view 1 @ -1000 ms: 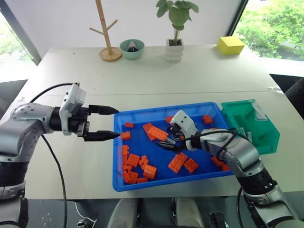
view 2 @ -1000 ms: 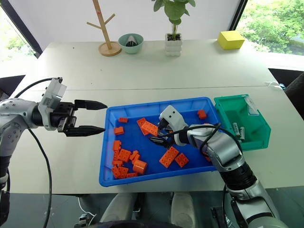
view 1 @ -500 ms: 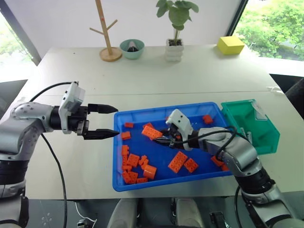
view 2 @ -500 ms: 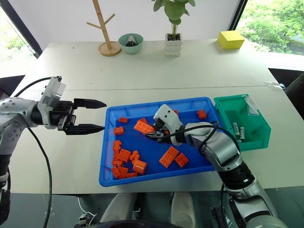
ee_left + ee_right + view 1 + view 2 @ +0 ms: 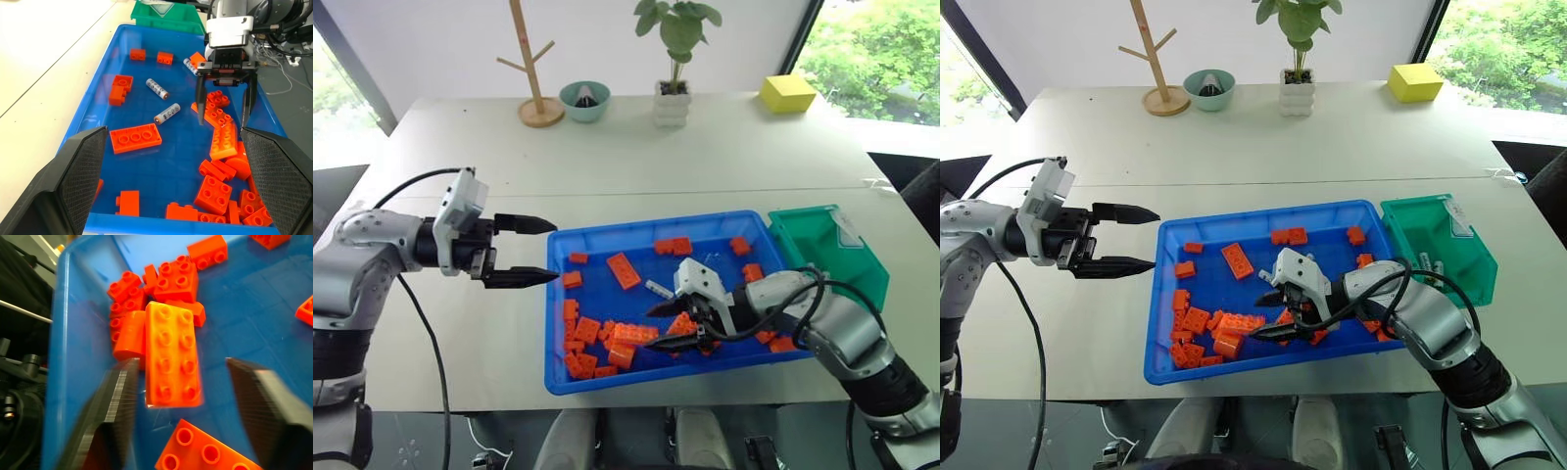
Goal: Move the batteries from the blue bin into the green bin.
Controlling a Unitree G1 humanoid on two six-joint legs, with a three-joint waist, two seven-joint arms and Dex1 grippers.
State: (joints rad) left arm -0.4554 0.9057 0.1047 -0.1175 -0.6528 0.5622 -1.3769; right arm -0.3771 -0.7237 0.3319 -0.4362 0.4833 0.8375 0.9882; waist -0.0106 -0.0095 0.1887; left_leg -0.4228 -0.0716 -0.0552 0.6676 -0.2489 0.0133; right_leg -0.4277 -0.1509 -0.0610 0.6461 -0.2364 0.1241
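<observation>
The blue bin [image 5: 597, 377] sits in front of me on the table, strewn with orange bricks. Two batteries [image 5: 157, 88] [image 5: 167, 113] lie bare on its floor near the middle, and a third [image 5: 190, 65] lies farther toward the green bin [image 5: 832, 257], which stands against the blue bin's right end. My right gripper [image 5: 651, 330] is low inside the blue bin near its front wall, pointing left and open. A long orange brick [image 5: 173, 355] lies between its fingers with gaps on both sides. My left gripper [image 5: 556, 252] hovers open just outside the bin's left wall, holding nothing.
Orange bricks [image 5: 597, 338] pile up in the blue bin's front left corner, with others along its back wall. At the table's far edge stand a wooden branch stand [image 5: 540, 108], a teal bowl [image 5: 585, 101], a potted plant [image 5: 673, 98] and a yellow box [image 5: 789, 92].
My right gripper drew back from the bin's middle toward its front wall, turned to point left, narrowed and then opened partway. Several bricks shifted and a battery was uncovered. The left arm stayed still.
</observation>
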